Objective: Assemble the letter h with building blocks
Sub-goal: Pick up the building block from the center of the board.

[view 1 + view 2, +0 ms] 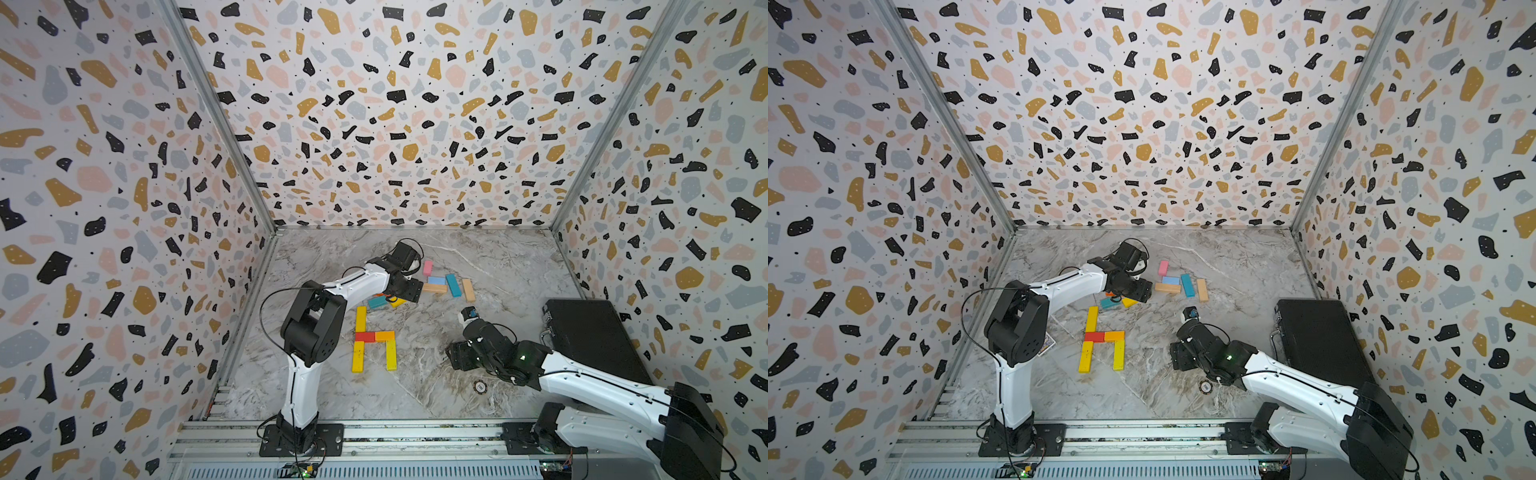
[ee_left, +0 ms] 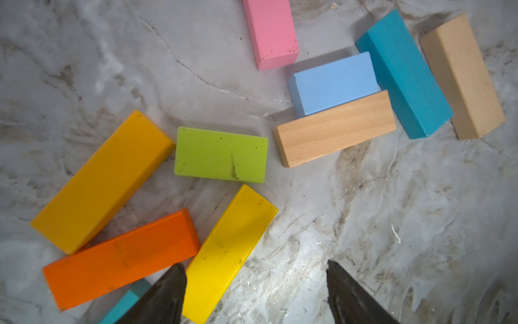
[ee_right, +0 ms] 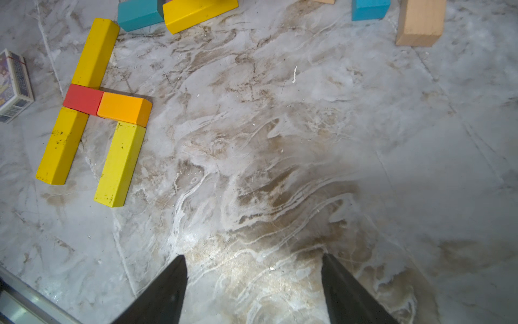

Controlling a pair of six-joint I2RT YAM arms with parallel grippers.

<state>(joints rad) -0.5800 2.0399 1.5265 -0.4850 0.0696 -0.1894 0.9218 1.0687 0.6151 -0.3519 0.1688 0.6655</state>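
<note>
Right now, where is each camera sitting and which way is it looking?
Top views: high behind the bases, looking down on the marble table; left arm and right arm show.
Left wrist: on the left arm, facing down at loose blocks; the open left end effector shows.
Right wrist: on the right arm, facing bare table beside the h; the open right end effector shows.
Shared: both wrist views catch one yellow block.
</note>
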